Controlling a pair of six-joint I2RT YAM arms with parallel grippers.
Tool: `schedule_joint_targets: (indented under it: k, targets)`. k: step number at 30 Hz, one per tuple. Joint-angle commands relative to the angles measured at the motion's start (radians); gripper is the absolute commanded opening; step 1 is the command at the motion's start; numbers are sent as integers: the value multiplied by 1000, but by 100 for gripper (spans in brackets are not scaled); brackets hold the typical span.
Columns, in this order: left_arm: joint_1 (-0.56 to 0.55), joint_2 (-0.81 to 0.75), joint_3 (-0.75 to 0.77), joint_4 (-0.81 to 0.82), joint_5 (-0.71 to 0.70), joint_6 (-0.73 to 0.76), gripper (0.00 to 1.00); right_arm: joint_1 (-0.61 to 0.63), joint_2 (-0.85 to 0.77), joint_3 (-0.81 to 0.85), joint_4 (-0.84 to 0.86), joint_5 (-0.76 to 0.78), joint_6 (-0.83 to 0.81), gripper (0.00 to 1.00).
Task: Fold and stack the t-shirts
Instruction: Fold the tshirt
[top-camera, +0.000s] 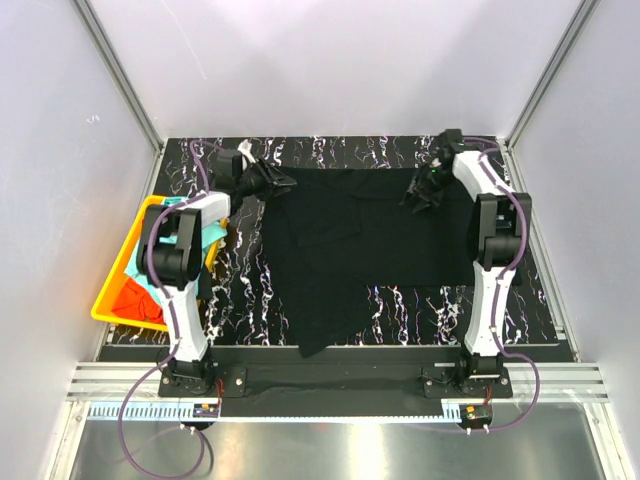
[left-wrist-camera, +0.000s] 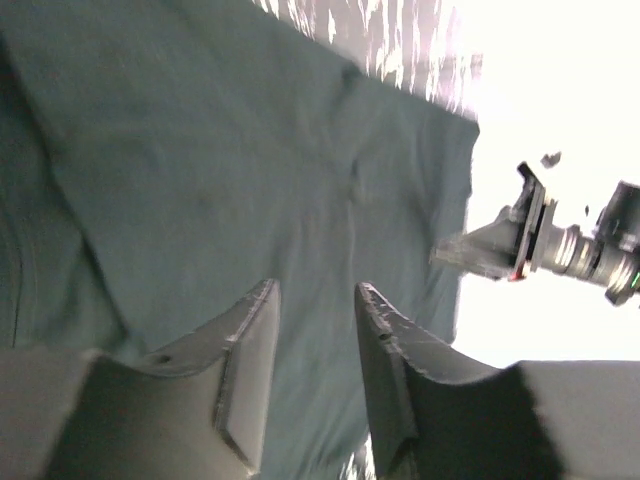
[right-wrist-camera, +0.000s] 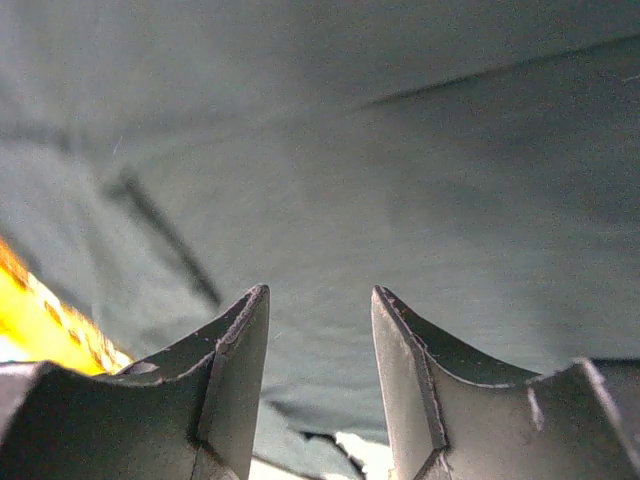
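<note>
Left tool released, fingers apart, black shirt just beneath on desk. Right tool released too, same shirt beneath. Yellow bin just left of left tool.

I get the top cam high behind the bases, looking down on the whole table. L wrist cam looks past left gripper, low over black t-shirt, right gripper ahead-right. R wrist cam's even closer, same cloth beyond its fingers.
</note>
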Motion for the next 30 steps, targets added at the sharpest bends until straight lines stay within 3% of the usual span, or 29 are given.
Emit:
schedule_joint_targets:
  k: [1,9,15,23,30]
  targets:
    - [3,101,44,320,-67,-224,39,-72,-69,12,28,93,44,51]
    - [12,226,137,209,-164,-266,41,-198,-72,11,30,155,30,50]
    - [66,305,209,136,-100,-265,41,-255,-100,-31,30,173,4,51]
    - [106,382,410,-123,-66,-90,44,-256,-209,-172,30,117,12,52]
    - [122,326,461,-157,-31,27,46,-256,-249,-207,50,72,33,52]
